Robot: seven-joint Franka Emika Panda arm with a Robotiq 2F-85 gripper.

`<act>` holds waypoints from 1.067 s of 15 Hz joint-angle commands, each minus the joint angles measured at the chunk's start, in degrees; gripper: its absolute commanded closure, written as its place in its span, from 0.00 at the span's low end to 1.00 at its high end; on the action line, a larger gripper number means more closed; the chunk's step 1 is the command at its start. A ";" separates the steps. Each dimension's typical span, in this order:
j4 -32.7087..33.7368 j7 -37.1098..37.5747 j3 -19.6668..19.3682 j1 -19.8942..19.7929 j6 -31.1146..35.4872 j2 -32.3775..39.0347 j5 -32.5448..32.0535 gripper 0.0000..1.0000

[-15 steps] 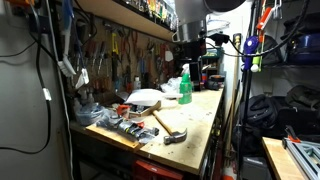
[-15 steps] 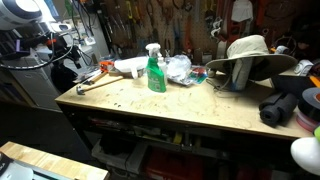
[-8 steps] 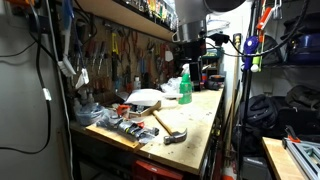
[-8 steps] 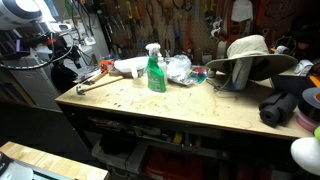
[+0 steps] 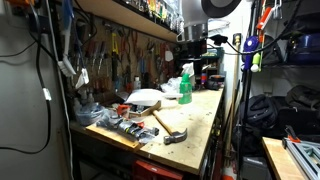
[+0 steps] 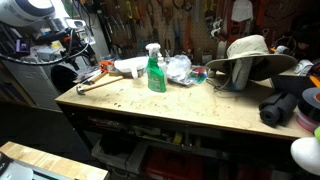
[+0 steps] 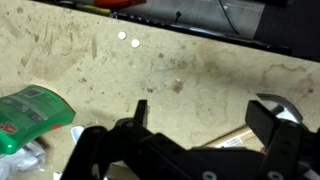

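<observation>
My gripper (image 7: 205,115) is open and empty, hanging well above a wooden workbench (image 7: 190,60). In the wrist view a hammer's wooden handle (image 7: 236,138) and metal head (image 7: 287,108) lie below, near the right finger. A green spray bottle (image 7: 35,112) is at the lower left. In both exterior views the gripper (image 5: 194,52) (image 6: 76,42) hangs high over the bench end where the hammer (image 5: 170,127) (image 6: 92,83) lies. The green spray bottle (image 5: 185,88) (image 6: 156,70) stands upright further along the bench.
A tan brimmed hat (image 6: 248,55) and dark cloth (image 6: 285,105) sit at one end of the bench (image 6: 190,110). White cloth or plastic (image 5: 143,99) and small tools (image 5: 125,127) lie near the hammer. Tools hang on the back wall (image 6: 170,20). Cables dangle near the arm (image 5: 245,45).
The arm has shifted a little sideways above the hammer end of the bench. The objects on the bench have not moved.
</observation>
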 commanded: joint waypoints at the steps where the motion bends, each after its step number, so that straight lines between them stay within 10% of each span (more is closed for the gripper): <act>1: 1.84 -13.91 -6.60 -0.89 7.34 2.06 1.52 0.00; 8: 8.19 -38.12 -15.98 -1.32 10.62 10.98 16.75 0.00; 16: 10.07 -37.17 -14.30 -3.14 11.36 14.07 16.52 0.00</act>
